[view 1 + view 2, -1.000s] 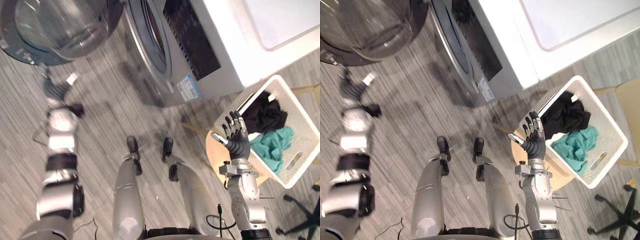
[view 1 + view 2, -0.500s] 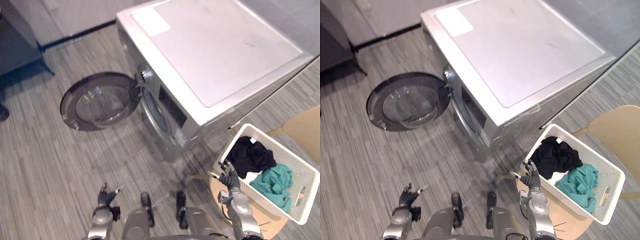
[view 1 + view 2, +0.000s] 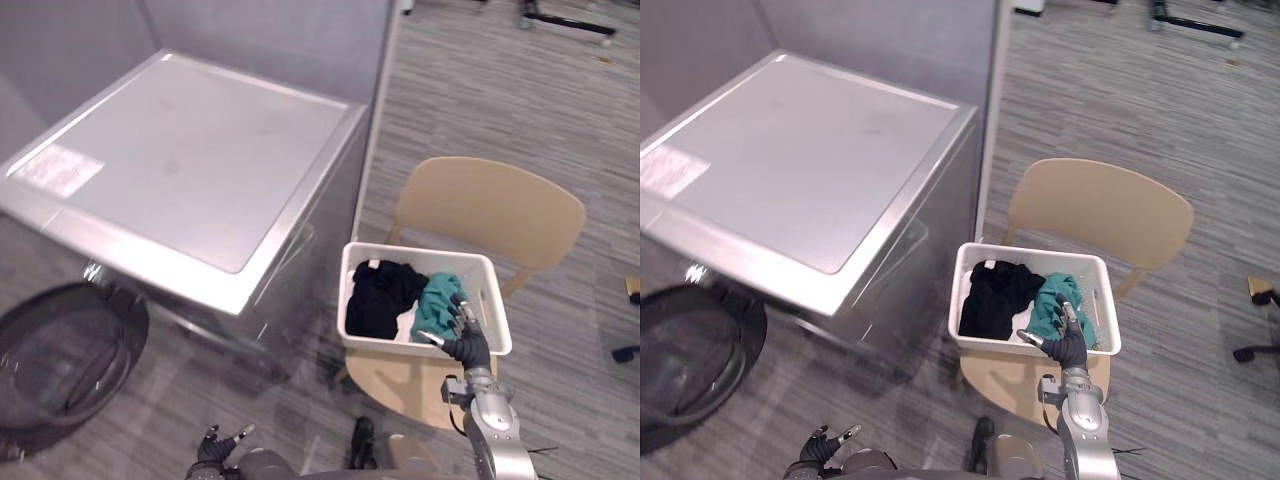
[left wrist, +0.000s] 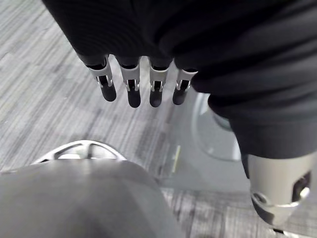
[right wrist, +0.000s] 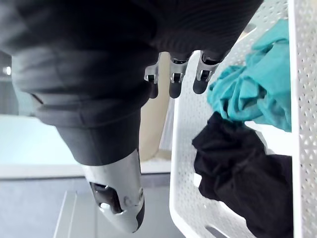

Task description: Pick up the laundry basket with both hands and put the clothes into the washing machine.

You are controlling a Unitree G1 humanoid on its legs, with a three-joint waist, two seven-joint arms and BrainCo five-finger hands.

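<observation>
Sitting on the tan chair (image 3: pixel 485 210) at 4 o'clock: white laundry basket (image 3: pixel 385 342), with a black garment (image 3: pixel 378 295) on its 9 o'clock side and a teal garment (image 3: pixel 437 300) on its 3 o'clock side. Right hand (image 3: pixel 462 340) is at the basket's near rim, 5 o'clock, fingers straight and spread, holding nothing; rim contact unclear. Left hand (image 3: pixel 220 446) is low at 7 o'clock, fingers extended, empty. Washing machine (image 3: pixel 180 170) is at 10 o'clock, its round door (image 3: pixel 60 350) swung open at 8 o'clock.

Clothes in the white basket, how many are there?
2 for sure: a black garment on the left of the white plastic laundry basket, a teal garment right of it. More may hide underneath.
</observation>
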